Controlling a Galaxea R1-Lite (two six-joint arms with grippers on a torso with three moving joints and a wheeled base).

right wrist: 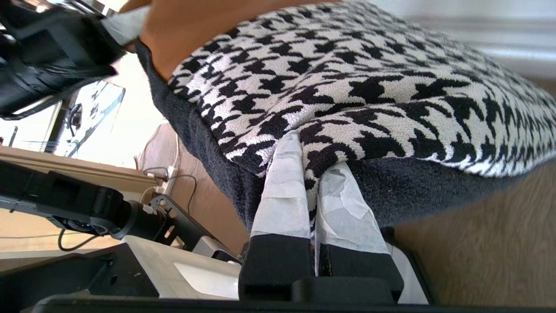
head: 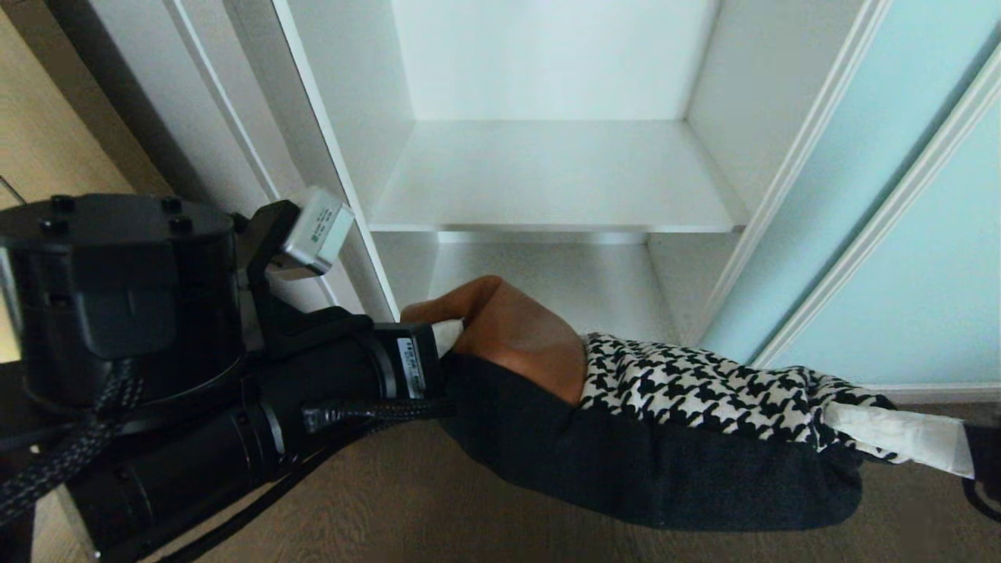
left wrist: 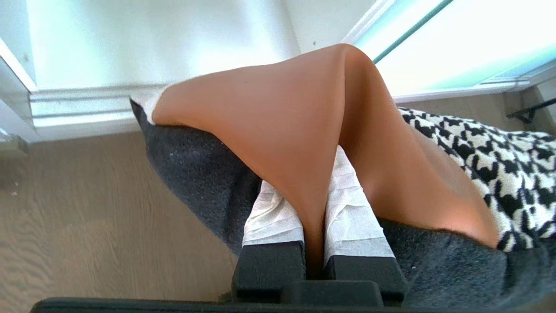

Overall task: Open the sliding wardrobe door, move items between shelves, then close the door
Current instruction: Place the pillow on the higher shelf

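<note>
Claws are pinching both ends of the soft tan, houndstooth and charcoal patchwork pillow (head: 665,422): left claw (left wrist: 313,217) on tan, right claw (right wrist: 313,195) on houndstooth, its long axis lying crosswise below the white shelves (head: 547,188) at upper centre.

Right tool (head: 970,450) cut off by head view's right edge, only its white-wrapped fingers (head: 899,438) show. Left tool's (head: 446,340) tips buried in the pillow's (head: 665,461) tan corner there. Lower shelf's front part hidden behind pillow; sliding door (head: 899,258) cropped top and right.
</note>
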